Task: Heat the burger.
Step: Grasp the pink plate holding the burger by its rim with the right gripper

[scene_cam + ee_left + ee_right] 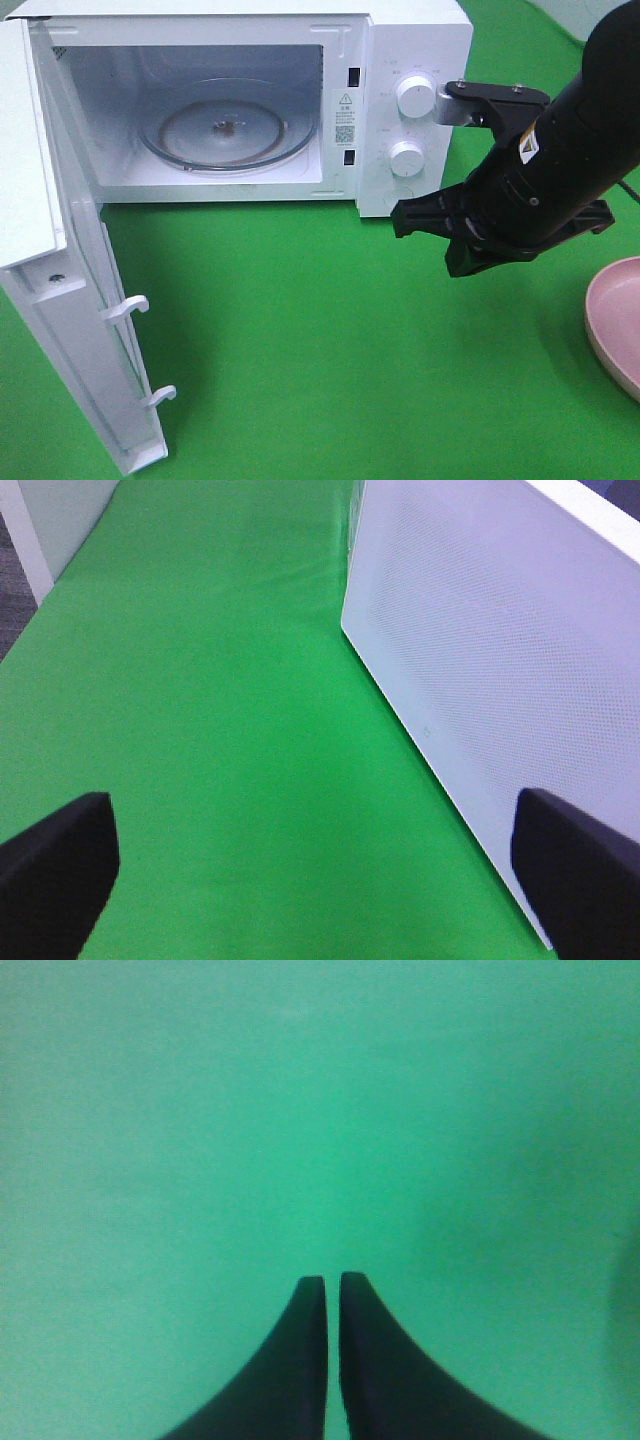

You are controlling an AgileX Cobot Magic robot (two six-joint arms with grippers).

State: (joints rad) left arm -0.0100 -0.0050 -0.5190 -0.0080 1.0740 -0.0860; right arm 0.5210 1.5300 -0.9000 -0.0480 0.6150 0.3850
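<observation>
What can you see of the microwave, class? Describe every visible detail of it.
The microwave is a white, boxy appliance standing on the green cloth. Its door is swung wide open on its left-hand hinge, with two latch hooks on its edge. Inside, a clear glass turntable lies bare. Two round white knobs sit one above the other on the right-hand panel.

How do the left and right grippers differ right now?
The left gripper has its jaws spread wide; the right gripper has them almost together, with only a slit between. The left gripper hangs beside the open microwave door; the right gripper's wrist view shows only green cloth. The high view shows the right gripper but not the left gripper. Shared: both are black and hold nothing.
</observation>
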